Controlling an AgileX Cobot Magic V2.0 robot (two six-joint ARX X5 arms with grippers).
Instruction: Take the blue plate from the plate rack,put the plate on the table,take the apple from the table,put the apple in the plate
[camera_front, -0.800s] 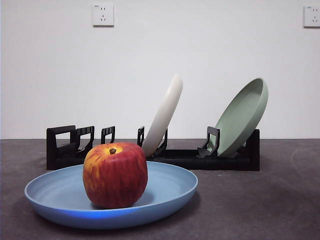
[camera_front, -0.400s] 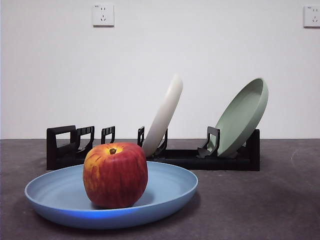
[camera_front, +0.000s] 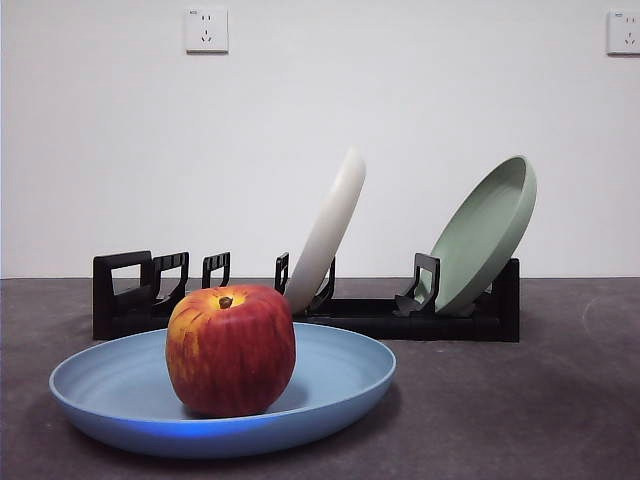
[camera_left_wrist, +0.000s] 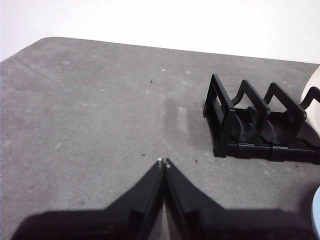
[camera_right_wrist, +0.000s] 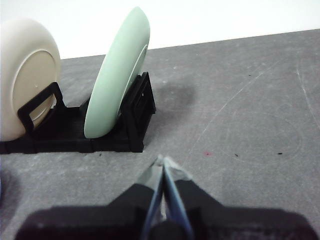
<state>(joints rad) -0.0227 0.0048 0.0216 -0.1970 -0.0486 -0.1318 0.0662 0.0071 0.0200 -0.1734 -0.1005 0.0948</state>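
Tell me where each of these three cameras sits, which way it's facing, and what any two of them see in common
Front view: low, at table height, looking level across the table at the apple in the blue plate, the plate rack behind; no robot parts show.
Left wrist view: above the left gripper, fingers shut, facing bare table and the rack's handle end.
Right wrist view: above the right gripper, fingers shut, facing the rack's other end.
Shared: front and right wrist views both show the cream-white plate and sage-green plate.

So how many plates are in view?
3: the blue plate flat on the table holding the apple; the white plate and green plate upright in the rack.
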